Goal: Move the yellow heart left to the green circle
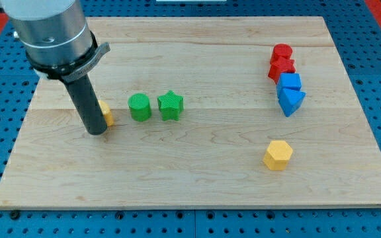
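Observation:
The yellow heart [106, 114] lies at the board's left, mostly hidden behind my rod. My tip [95, 131] rests on the board just left of and touching the heart. The green circle [139, 107] stands a short way to the heart's right, with a small gap between them. A green star [170, 105] sits right beside the circle on its right.
A yellow hexagon [278, 155] lies at the lower right. At the upper right a red circle [282, 53], a red star [282, 68], a blue block [289, 83] and a blue triangle [291, 100] stand in a column. The wooden board [197, 185] ends near the view's bottom.

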{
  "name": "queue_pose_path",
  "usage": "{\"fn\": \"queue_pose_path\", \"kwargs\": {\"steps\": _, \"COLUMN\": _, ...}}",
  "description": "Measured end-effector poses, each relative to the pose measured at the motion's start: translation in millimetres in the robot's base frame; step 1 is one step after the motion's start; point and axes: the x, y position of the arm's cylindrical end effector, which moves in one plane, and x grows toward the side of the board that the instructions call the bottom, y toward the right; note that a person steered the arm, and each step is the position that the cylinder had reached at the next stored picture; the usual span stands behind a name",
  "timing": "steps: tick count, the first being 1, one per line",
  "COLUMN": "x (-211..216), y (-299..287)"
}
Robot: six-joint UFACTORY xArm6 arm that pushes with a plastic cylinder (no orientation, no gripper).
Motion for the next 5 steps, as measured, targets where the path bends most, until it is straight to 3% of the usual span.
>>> {"fn": "queue_pose_path", "kwargs": {"steps": 1, "x": -12.0, "y": 0.0}}
{"fn": "queue_pose_path", "kwargs": {"steps": 2, "x": 10.6, "y": 22.6}}
{"fn": "queue_pose_path", "kwargs": {"steps": 3, "x": 55.7, "y": 82.8}}
{"fn": "queue_pose_path", "kwargs": {"steps": 5, "x": 55.6, "y": 234.3}}
